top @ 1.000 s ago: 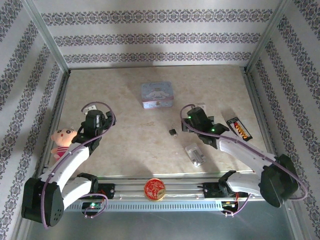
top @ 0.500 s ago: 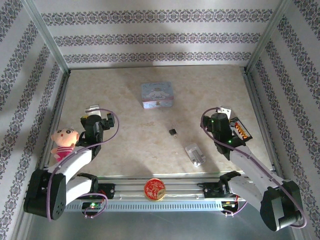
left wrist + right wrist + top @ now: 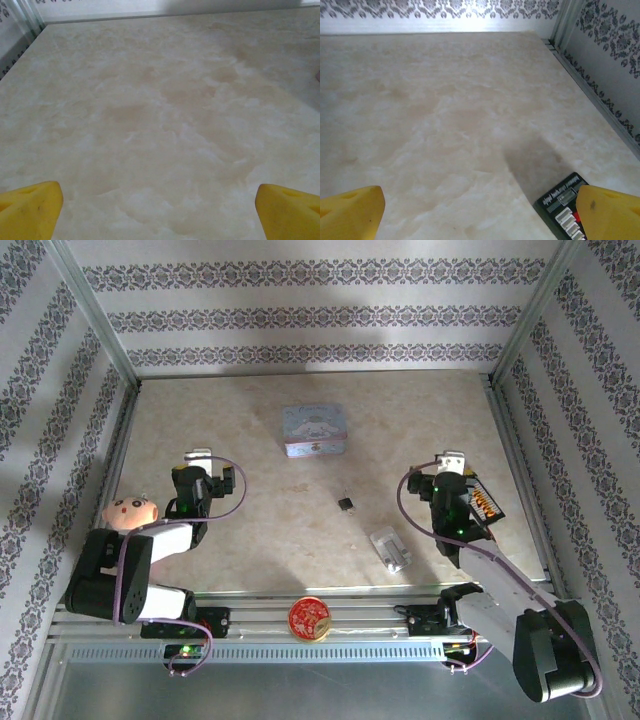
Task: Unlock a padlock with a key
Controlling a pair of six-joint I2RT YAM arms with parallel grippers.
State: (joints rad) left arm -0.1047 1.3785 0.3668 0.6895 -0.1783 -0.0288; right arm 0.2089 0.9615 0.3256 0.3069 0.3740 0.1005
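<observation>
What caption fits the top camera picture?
With jaws open, left gripper and right gripper flank the tiny padlock on the table.

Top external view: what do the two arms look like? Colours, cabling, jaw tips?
Both the left arm and right arm have white links with chunky black joint housings and black wrist sections. A thin purple cable loops loosely along each. In the wrist views the jaws are blunt, bright yellow tips with small dark specks.

Table w/ padlock, tin, block, doll, card.
</observation>
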